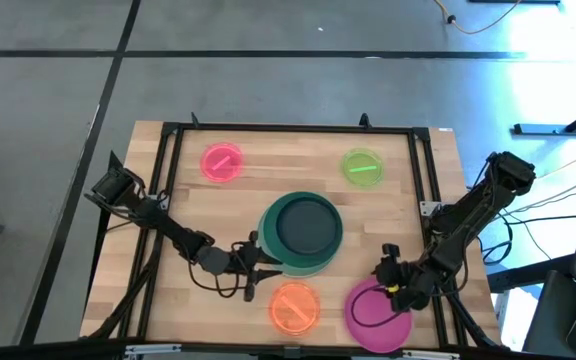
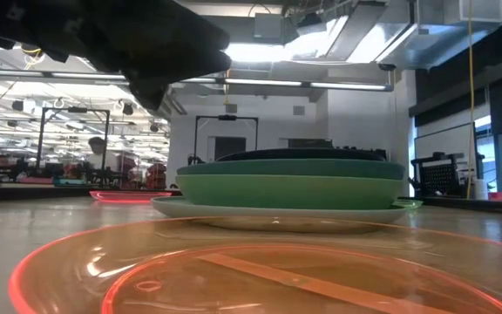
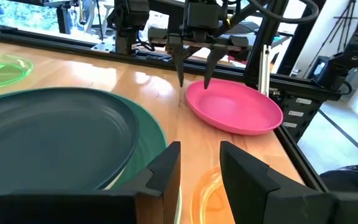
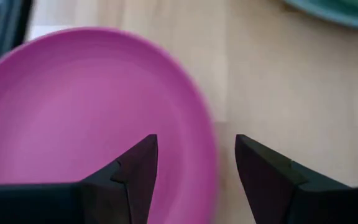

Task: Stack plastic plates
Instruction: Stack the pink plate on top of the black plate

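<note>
A stack of plates point(image 1: 301, 232) stands mid-table: pale mint at the bottom point(image 2: 277, 212), green and teal above it, blackish-green on top point(image 3: 48, 134). No peach plate shows. The magenta plate point(image 1: 376, 310) lies near the table's near right corner. My right gripper point(image 1: 393, 283) is open and points down over the magenta plate's far rim, one finger over the plate and one over the wood. My left gripper point(image 1: 258, 262) is open, level, just off the stack's near left rim. Small pink point(image 1: 221, 162), lime point(image 1: 362, 167) and orange point(image 1: 294, 306) plates lie alone.
A black metal frame point(image 1: 288, 128) rims the wooden table. The orange plate point(image 3: 207, 193) lies right in front of my left gripper, between the stack and the table's near edge. Bare wood shows between the stack and the far plates. Cables hang off the right side.
</note>
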`<control>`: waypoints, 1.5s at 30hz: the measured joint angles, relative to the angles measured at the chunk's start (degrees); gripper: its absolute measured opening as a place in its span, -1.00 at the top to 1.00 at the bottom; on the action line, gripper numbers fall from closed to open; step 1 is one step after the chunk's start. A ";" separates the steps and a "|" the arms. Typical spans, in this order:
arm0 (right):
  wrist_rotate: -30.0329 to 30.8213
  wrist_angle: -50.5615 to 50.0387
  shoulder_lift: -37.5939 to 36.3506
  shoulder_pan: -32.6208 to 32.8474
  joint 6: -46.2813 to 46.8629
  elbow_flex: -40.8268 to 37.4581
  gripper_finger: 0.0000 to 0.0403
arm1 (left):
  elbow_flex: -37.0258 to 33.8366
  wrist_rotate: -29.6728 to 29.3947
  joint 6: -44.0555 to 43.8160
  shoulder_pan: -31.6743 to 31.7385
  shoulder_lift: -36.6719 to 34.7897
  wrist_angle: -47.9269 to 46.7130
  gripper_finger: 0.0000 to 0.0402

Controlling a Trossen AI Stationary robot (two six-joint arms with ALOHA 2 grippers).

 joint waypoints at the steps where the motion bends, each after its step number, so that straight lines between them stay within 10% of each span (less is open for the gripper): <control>1: 0.77 -0.58 0.00 0.00 -0.01 0.01 0.00 | 0.00 0.00 -0.11 -0.02 0.00 -0.10 0.47; 17: 0.06 -0.43 8.17 -0.04 1.24 0.02 0.04 | 0.00 0.01 0.09 -0.10 0.00 -0.21 0.48; 28: -0.89 -1.00 8.55 -0.04 2.06 0.26 0.93 | 0.00 0.01 -0.03 -0.05 0.00 -0.23 0.48; 45: 4.26 -5.53 -1.27 -0.04 1.55 0.00 0.99 | 0.00 0.01 -0.30 -0.12 0.00 -0.23 0.48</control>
